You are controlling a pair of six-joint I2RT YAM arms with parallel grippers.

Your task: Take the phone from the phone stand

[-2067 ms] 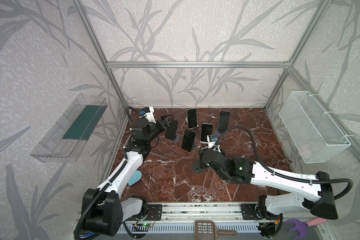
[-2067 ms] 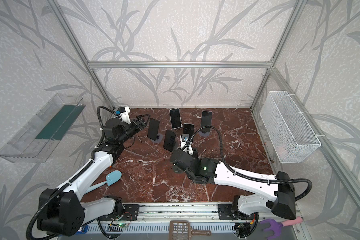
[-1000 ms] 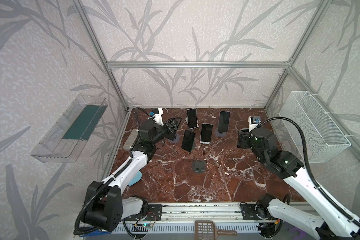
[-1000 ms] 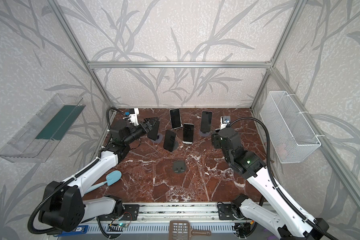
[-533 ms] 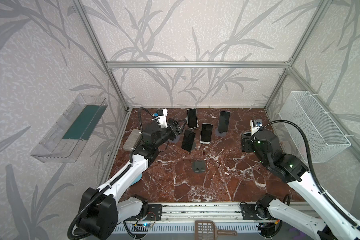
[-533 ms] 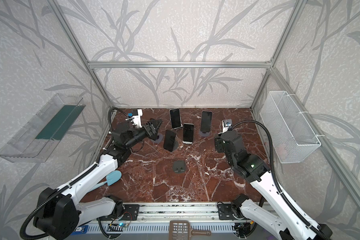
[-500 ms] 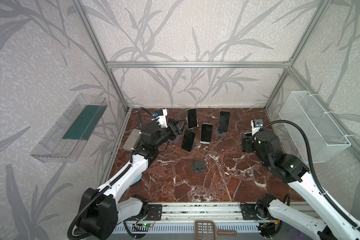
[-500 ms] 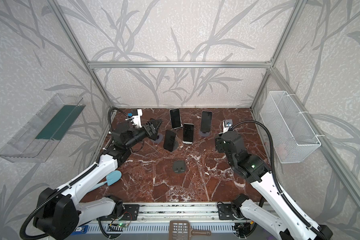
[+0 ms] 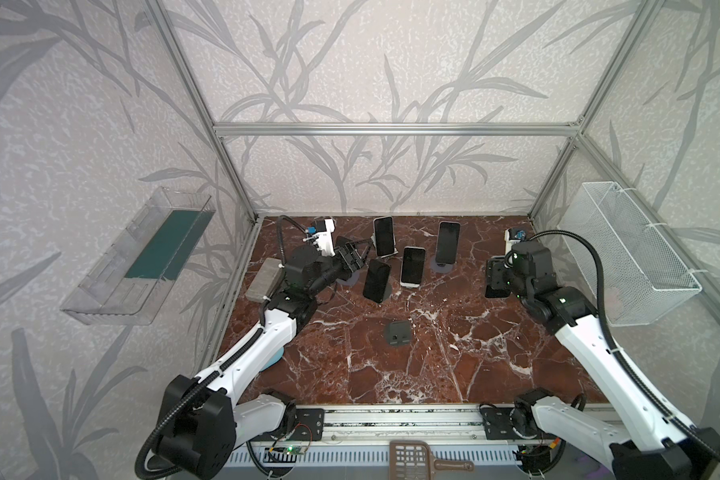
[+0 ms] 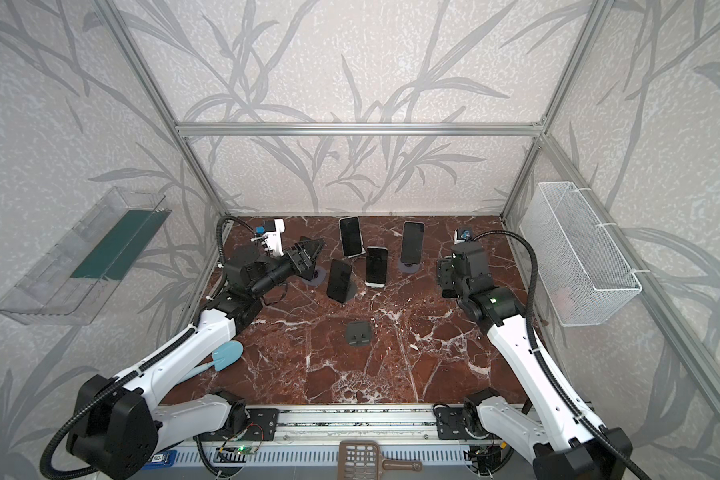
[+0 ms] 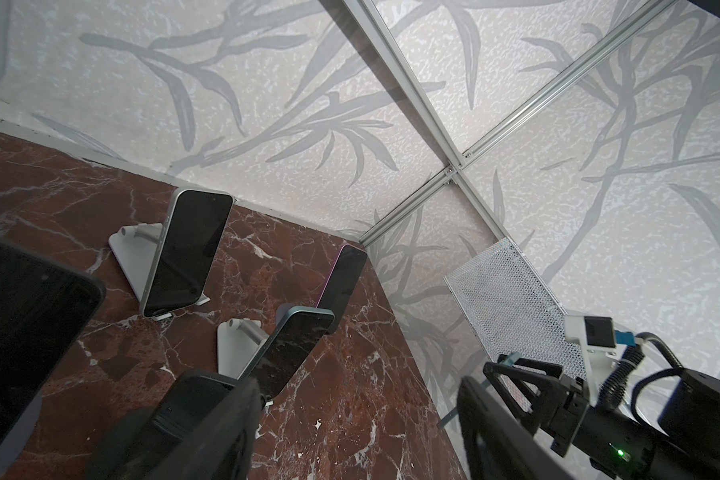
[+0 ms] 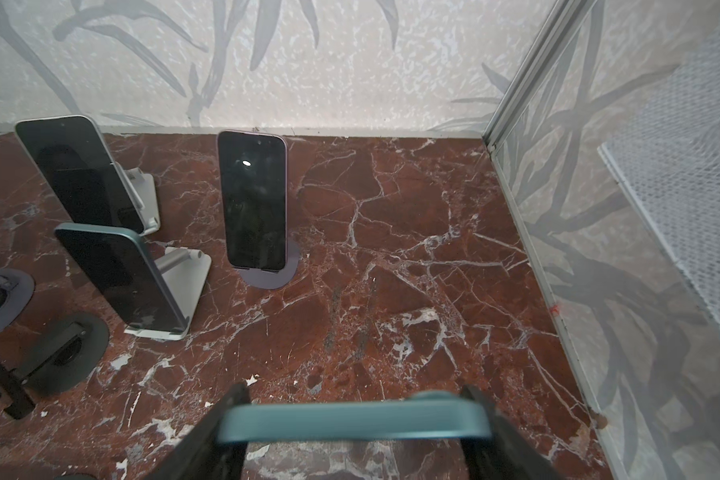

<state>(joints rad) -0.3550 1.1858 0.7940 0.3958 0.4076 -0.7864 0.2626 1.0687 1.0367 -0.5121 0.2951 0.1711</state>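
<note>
The teal phone is off the small dark stand near the tabletop's middle, pinched across its side edges in the right hand at the right. Stiff, light, glass-faced and likely slippery, it wants a firm edge grip, never on the screen. Farther left, the left hand gapes empty beside a black phone propped on its stand.

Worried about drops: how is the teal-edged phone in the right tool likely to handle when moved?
The flat teal-edged phone looks rigid, so it probably won't flex. The right tool pinches only its smooth rounded sides, so it may slip or pivot if jolted. A fall onto the red marble table could crack it.
</note>
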